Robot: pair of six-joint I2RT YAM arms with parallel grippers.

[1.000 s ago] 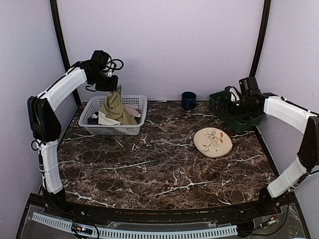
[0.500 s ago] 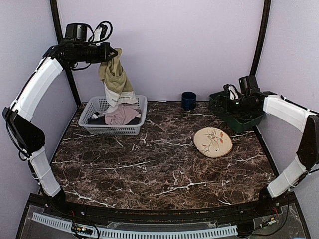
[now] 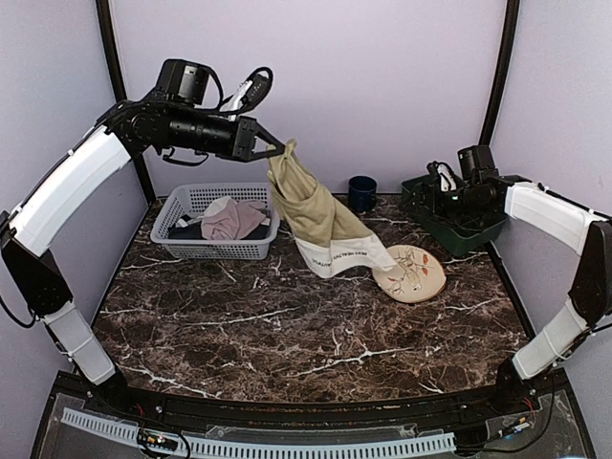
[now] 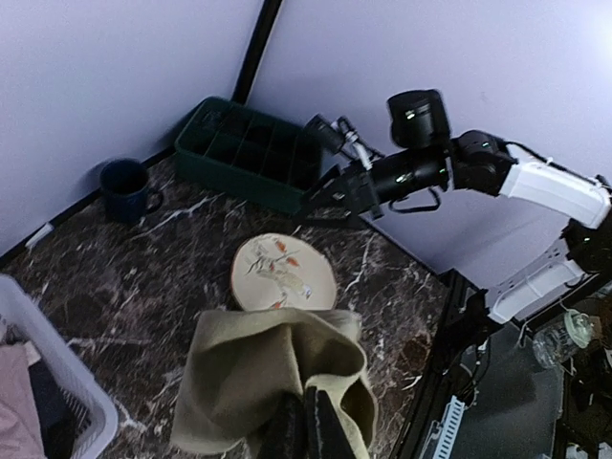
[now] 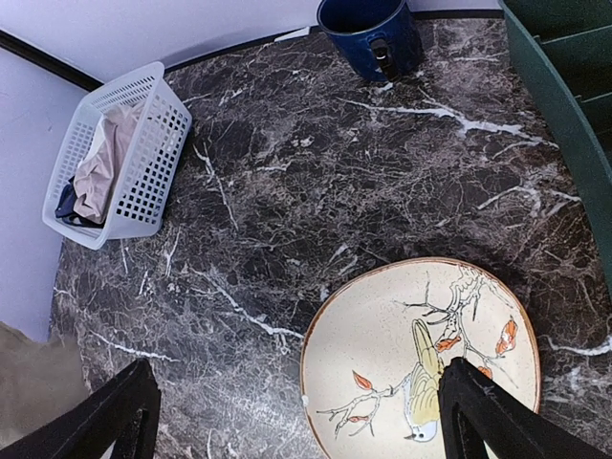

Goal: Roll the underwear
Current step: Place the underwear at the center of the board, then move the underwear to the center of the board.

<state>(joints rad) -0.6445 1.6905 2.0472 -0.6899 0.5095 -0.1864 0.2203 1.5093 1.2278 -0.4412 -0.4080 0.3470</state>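
The dark marble table [image 3: 287,325] is bare along its near part; toward the right side lies a round cream plate [image 3: 409,273] painted with a bird on a branch. Just left of the plate hangs the underwear [image 3: 320,220], off the table and in the air above its middle, draped in a long slant with the cream waistband [image 3: 344,256] at the bottom and the olive cloth bunched at the top. The waistband's lower corner comes down beside the plate's left rim, and whether it touches plate or table I cannot tell. The left hand [image 3: 275,150] is clamped tight on the top of the cloth, the arm stretched out high from the left; in the wrist view its fingers [image 4: 287,430] are pressed together with olive folds around them. Behind and to the left, a white basket [image 3: 215,249] sits on the table holding a pale pink garment [image 3: 229,218] and a dark one [image 3: 186,229]. At the back wall stands a blue mug [image 3: 361,193], and to its right a green divided tray [image 3: 469,234], over which the right hand [image 3: 430,196] hovers with its fingers [image 5: 120,416] spread wide, gripping nothing
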